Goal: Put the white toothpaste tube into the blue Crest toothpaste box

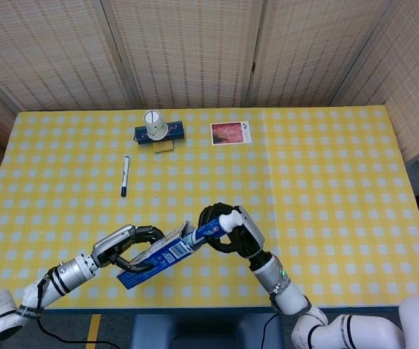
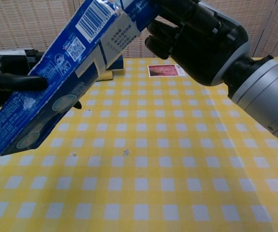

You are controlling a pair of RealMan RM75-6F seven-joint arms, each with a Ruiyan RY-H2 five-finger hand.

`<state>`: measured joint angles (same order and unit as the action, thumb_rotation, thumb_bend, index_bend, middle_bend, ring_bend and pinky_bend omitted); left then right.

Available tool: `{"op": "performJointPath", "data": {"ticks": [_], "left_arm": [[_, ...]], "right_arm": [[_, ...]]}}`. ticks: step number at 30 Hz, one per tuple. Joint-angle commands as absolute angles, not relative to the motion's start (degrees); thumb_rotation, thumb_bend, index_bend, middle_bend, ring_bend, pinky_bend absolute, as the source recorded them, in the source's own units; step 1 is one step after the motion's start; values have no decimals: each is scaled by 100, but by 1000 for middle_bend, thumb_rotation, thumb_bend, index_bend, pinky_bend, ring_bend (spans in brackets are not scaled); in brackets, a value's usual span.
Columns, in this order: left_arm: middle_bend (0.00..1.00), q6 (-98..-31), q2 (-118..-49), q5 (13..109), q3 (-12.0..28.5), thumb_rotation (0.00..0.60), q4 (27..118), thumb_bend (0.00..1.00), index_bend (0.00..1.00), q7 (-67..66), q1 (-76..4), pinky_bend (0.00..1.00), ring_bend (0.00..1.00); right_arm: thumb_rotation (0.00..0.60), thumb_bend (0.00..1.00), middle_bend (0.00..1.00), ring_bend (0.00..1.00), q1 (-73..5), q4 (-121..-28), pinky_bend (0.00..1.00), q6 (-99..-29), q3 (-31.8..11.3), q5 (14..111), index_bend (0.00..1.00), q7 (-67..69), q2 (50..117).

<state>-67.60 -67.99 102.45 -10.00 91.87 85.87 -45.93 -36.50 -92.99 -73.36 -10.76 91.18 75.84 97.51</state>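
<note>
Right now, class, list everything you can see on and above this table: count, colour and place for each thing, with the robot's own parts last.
Toothpaste box: one, blue, held above the table's near edge.
Toothpaste tube: one, white with blue print, its lower end at the box's open end.
Marker pen: one, white and dark, left of centre.
Cup: one, white, on a dark blue item at the far side.
Picture card: one, reddish, far centre.
Tablecloth: one, yellow and white checks.
Left robot hand: one, black, holds the box.
Right robot hand: one, black, holds the tube.
</note>
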Motion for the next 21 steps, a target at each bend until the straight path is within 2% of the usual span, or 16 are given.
{"op": "performJointPath", "data": {"ticks": [1, 6, 9, 12, 17, 19, 21], "left_arm": [[572, -6762, -6802, 10245, -999, 600, 9199, 310, 400, 8558, -4593, 324, 516], [572, -6762, -6821, 10234, -993, 600, 9245, 310, 400, 8440, -4582, 324, 516], [573, -6769, -6823, 10231, -988, 600, 9278, 310, 400, 8397, -4577, 324, 516], [573, -6776, -6808, 10239, -991, 600, 9306, 310, 401, 8373, -4578, 325, 516], [573, -6801, -6787, 10234, -987, 600, 9338, 310, 401, 8376, -4570, 325, 516], [573, -6825, -6778, 10246, -988, 600, 9339, 310, 401, 8401, -4567, 325, 516], [573, -6862, -6770, 10262, -988, 600, 9330, 310, 401, 8437, -4561, 324, 516]], "right_arm": [[600, 630, 545, 776, -3708, -9357, 792, -7223, -1096, 9030, 755, 7325, 9781], [600, 630, 535, 759, -3761, -9492, 779, -7118, -1104, 8977, 741, 6964, 9785], [600, 630, 472, 699, -3787, -9601, 718, -7092, -1085, 9025, 660, 6876, 9752], [600, 629, 333, 568, -3787, -9675, 580, -7148, -1049, 9136, 460, 6972, 9698], [600, 618, 111, 352, -3763, -9634, 350, -7310, -984, 9315, 48, 7035, 9670], [600, 590, 68, 296, -3757, -9622, 295, -7383, -965, 9380, 1, 7098, 9653], [600, 561, 43, 258, -3747, -9610, 260, -7455, -961, 9417, 0, 7151, 9635]]}}
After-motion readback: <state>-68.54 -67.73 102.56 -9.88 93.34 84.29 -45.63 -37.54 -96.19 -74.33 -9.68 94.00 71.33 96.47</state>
